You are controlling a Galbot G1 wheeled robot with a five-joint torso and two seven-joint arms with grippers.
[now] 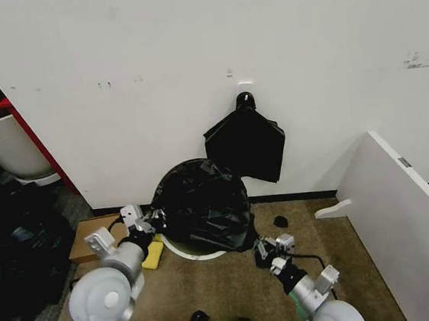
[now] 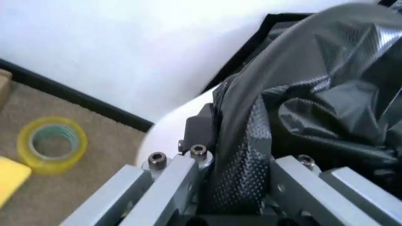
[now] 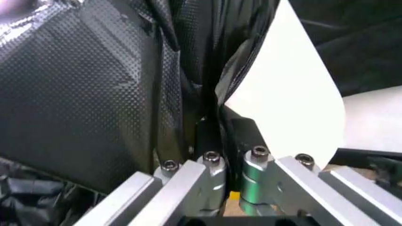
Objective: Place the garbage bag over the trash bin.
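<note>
Already the garbage bag [image 1: 202,204] drapes the trash bin [image 1: 197,253] by the wall; left gripper [image 1: 149,222] and right gripper [image 1: 265,250] pinch its film, so they should pull down evenly on both sides.

A flat black bundle with a peaked top [image 1: 247,145] hangs on the white wall [image 1: 187,48], above the brown carpet [image 1: 236,296]. A roll of yellow tape [image 2: 52,144] lies on that carpet beside a yellow block [image 1: 153,254], near a cardboard box [image 1: 90,236]. A big white tub [image 1: 5,144] stands far left, a white board [image 1: 404,209] leans at right.
</note>
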